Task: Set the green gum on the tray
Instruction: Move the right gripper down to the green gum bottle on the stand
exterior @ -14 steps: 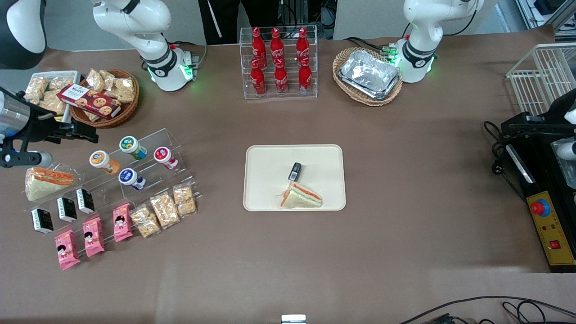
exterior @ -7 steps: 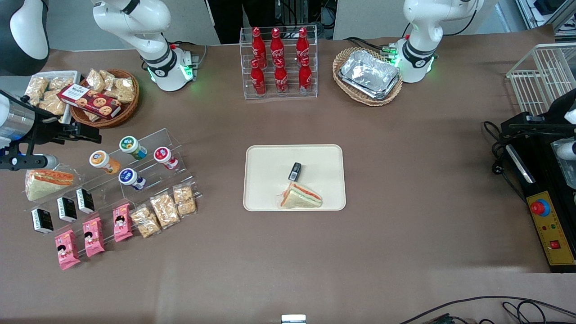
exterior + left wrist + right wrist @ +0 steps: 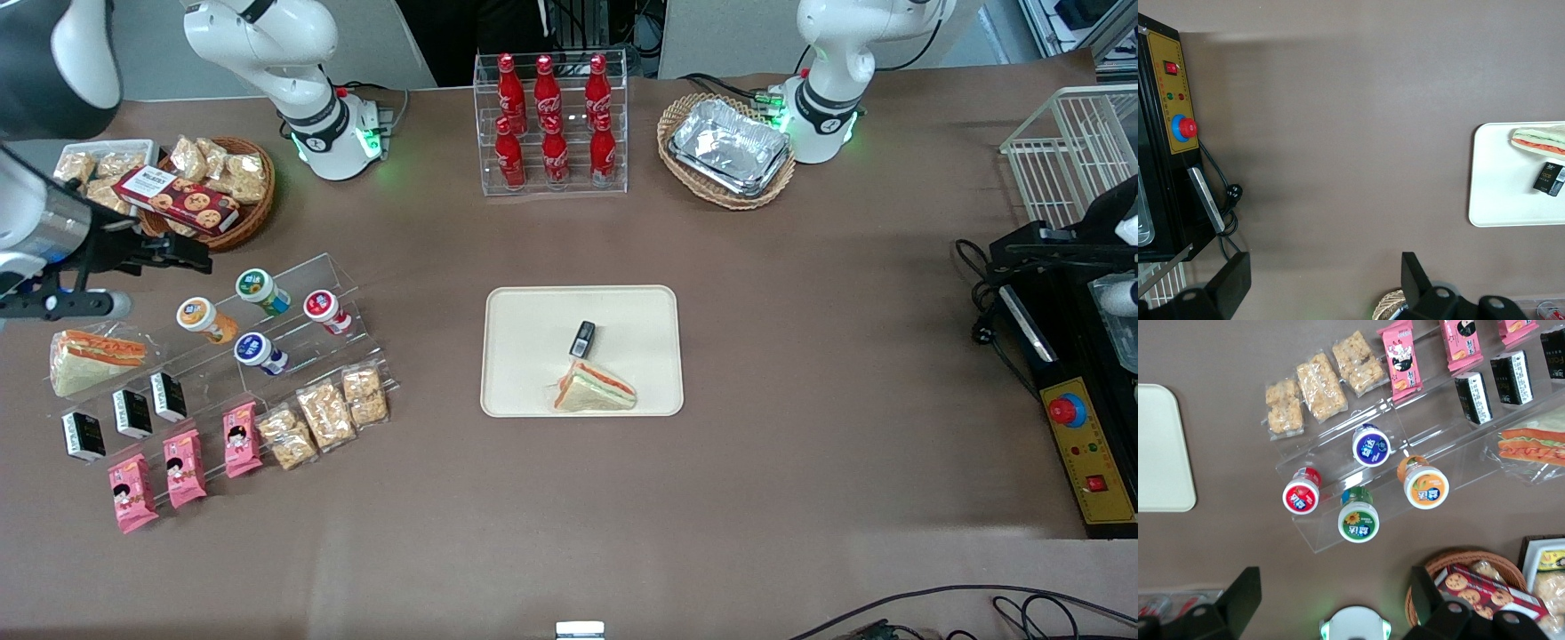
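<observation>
Green gum point(image 3: 260, 290) sits on the clear rack point(image 3: 293, 338), top step, untouched. Gripper point(image 3: 164, 253) hangs above the rack's working-arm end, fingers apart. You drop straight over the lid, avoid the orange gum point(image 3: 203, 317) beside it, then carry to the tray point(image 3: 524, 320).

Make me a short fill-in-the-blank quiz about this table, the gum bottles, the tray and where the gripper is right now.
1. The green gum lies on a clear acrylic ____, beside the orange-lidded bottle.
2. On the tray lie a small black packet and a ____.
3. The gripper hangs above the table near the wicker basket, holding ____.
4. The rack farther from the camera than the tray holds six red ____.

Missing words: stand; sandwich; nothing; bottles
</observation>
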You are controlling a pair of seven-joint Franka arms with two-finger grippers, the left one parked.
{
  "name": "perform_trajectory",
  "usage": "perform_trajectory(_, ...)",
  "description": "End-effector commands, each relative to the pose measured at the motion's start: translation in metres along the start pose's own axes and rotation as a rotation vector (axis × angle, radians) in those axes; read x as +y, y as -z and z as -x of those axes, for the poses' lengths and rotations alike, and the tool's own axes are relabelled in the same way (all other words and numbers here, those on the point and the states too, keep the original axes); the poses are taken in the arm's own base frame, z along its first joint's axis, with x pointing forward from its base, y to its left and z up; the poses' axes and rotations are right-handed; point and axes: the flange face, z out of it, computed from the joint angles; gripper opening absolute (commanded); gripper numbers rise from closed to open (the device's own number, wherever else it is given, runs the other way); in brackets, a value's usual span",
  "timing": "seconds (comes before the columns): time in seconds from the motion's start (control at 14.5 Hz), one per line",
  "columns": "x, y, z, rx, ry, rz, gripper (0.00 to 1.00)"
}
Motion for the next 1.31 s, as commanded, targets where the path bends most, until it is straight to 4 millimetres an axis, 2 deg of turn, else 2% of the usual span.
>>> perform_trajectory(0.0,0.000,-0.047,0.046,0.069,0.001,-0.010,1.00)
perform_trajectory(0.14,-0.001,-0.069,0.045,0.072,-0.002,-0.022,1.00)
perform_trajectory(0.41,0.007,-0.132,0.036,0.020,0.042,-0.026,1.00)
perform_trajectory(0.48,0.008,-0.140,0.033,0.025,0.047,-0.030,1.00)
perform_trajectory(0.9,0.010,-0.177,0.027,0.044,0.047,-0.031,1.00)
perform_trajectory(1.1,0.012,-0.187,0.024,0.044,0.045,-0.033,1.00)
perform_trajectory(1.24,0.013,-0.196,0.022,0.068,0.049,-0.031,0.96)
